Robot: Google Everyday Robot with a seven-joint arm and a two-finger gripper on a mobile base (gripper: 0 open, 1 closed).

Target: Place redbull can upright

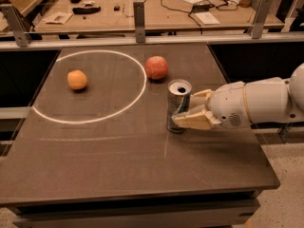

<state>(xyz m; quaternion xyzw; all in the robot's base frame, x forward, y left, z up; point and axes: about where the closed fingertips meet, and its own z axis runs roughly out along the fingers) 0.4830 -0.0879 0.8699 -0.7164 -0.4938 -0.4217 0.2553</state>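
The redbull can (176,101) stands upright on the dark table (118,165), right of centre, its open silver top facing up and its base on the surface. My gripper (186,109) reaches in from the right on a white arm (256,103). Its tan fingers (194,120) are opening at the can's lower right side, one in front and one behind.
A red round fruit (156,67) lies just behind and left of the can. An orange fruit (77,79) lies inside a white circle (142,87) marked on the table's left half. A rail with posts (138,14) and a cluttered bench stand behind. The table's right edge is near the arm.
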